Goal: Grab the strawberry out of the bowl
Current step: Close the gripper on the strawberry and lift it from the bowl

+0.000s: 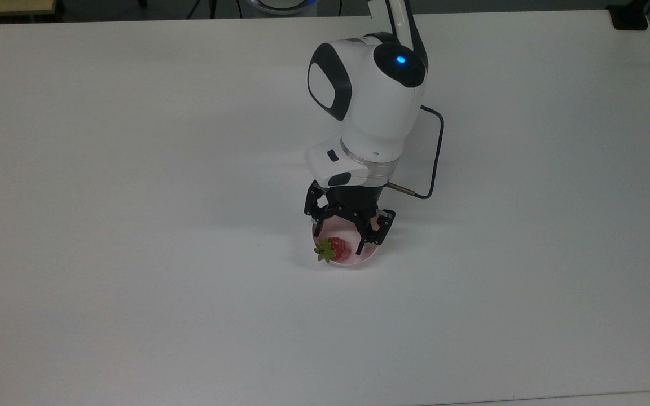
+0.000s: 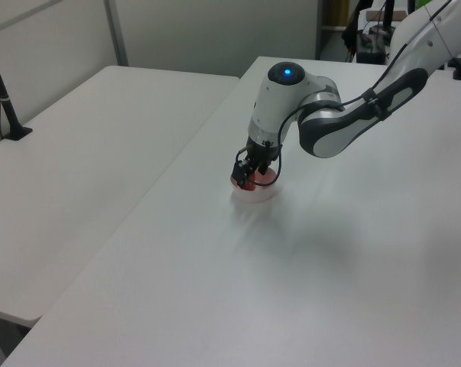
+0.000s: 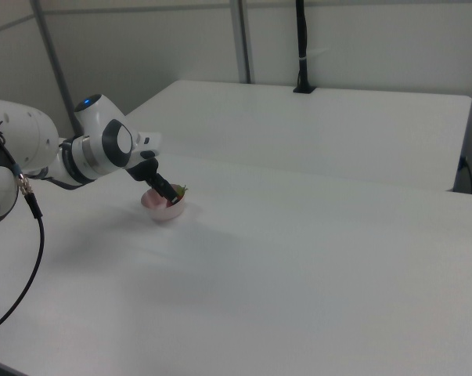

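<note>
Top view: the gripper [image 1: 340, 239] is seen spread wide above the bowl [image 1: 365, 258], one finger on either side of the strawberry [image 1: 337, 247], nothing held. The strawberry lies inside the bowl toward the top view's left, leafy top [image 1: 324, 253] over the rim. The bowl stands on the white surface [image 1: 133, 169].

Judgement: closing should be done once the fingers bracket the red body, not the leaves. The glossy skin is likely slippery, so a gentle squeeze is advised. The lift should be kept vertical, lest the bowl be dragged.
</note>
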Controlling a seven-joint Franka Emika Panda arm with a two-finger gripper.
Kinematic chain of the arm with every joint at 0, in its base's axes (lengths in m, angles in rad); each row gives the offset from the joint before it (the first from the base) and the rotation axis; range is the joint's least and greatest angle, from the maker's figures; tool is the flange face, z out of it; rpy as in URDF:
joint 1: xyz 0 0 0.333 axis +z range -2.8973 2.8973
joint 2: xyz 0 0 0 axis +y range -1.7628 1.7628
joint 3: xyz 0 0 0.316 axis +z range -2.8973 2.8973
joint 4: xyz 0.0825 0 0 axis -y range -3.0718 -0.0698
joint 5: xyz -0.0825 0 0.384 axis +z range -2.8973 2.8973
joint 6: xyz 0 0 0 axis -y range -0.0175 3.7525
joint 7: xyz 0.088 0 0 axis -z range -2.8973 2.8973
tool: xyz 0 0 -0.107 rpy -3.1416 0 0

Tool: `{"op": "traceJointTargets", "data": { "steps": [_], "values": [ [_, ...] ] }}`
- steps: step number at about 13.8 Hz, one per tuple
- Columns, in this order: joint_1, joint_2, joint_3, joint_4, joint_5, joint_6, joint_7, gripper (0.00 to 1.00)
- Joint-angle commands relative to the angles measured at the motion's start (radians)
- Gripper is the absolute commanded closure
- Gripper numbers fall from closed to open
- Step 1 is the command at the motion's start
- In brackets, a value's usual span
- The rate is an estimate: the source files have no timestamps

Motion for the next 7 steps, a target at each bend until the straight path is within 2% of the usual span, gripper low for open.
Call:
{"op": "traceJointTargets", "data": {
  "steps": [1, 4, 5, 7],
  "values": [
    [-0.004, -0.013, 0.001, -0.012, -0.027, -0.001, 0.085, 0.24],
    [-0.004, -0.013, 0.001, -0.013, -0.063, -0.001, 0.150, 0.55],
    [-0.005, -0.015, 0.001, -0.013, -0.063, 0.001, 0.151, 0.59],
    [-0.010, -0.023, 0.002, -0.013, -0.061, 0.001, 0.151, 0.73]
  ]
}}
